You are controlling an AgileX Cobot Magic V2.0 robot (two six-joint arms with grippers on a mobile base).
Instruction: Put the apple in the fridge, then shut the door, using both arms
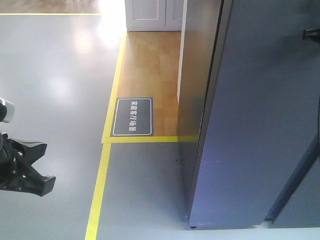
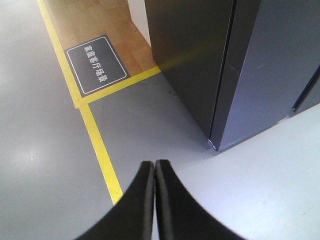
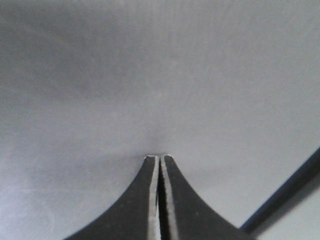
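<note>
The fridge (image 1: 192,100) stands at the right, its dark grey side facing me. Its door (image 1: 260,110) lies flush against the body, with only a thin seam between them. In the left wrist view the fridge (image 2: 190,55) and door (image 2: 270,65) rise beyond my left gripper (image 2: 154,162), which is shut on nothing above the grey floor. My right gripper (image 3: 159,157) is shut too, its tips against the flat grey door (image 3: 150,75). A black bit of it shows at the right edge (image 1: 312,34) of the front view. The left arm (image 1: 20,167) sits low at the left. The apple is out of view.
Yellow tape lines (image 1: 102,170) cross the grey floor and frame a wooden patch with a dark floor sign (image 1: 132,116). White cabinets (image 1: 152,15) stand at the back. A dark slanted bar (image 1: 295,185) runs along the door's lower right.
</note>
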